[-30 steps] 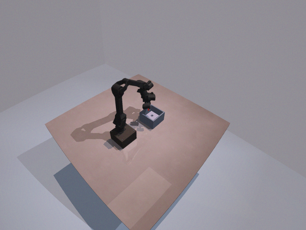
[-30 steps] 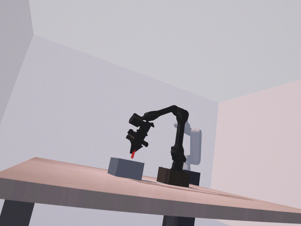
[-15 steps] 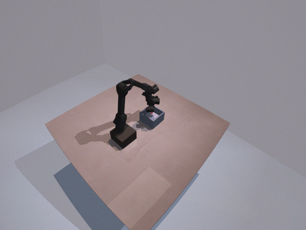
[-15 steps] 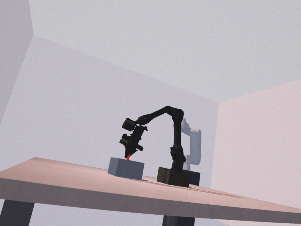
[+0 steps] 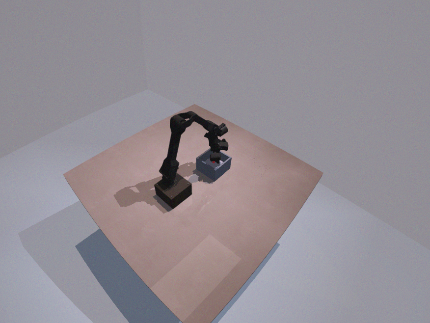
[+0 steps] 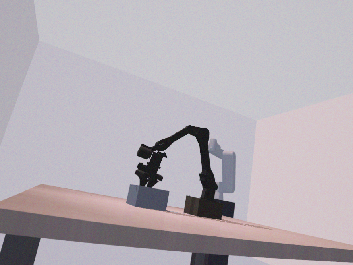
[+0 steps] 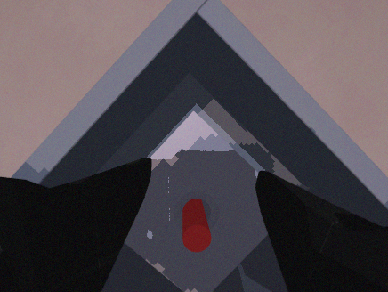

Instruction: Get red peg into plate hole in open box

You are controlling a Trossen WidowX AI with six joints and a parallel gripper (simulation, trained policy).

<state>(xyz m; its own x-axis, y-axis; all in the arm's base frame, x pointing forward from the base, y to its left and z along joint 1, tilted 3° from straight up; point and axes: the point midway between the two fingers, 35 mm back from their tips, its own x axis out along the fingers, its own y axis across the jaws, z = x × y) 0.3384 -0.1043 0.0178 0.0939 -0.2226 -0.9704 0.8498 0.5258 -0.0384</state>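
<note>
While the gripper (image 5: 215, 162) (image 6: 147, 187) (image 7: 204, 173) reaches down into the box (image 5: 214, 173) (image 6: 151, 199) (image 7: 109, 70), its fingers stand well open and hold nothing. The red peg (image 5: 213, 162) (image 7: 196, 227) is inside the box, between the fingers and apart from both. How deep it sits in the box's plate (image 7: 222, 178), I cannot tell.

Gripper (image 5: 215, 162) (image 6: 147, 187) (image 7: 204, 173): fingers parted, formerly closed around the peg; lowered to the box. Red peg (image 5: 213, 162) (image 7: 197, 227): released from the fingers, now seen between them, apart from both; formerly held above the box, now lowered inside.
</note>
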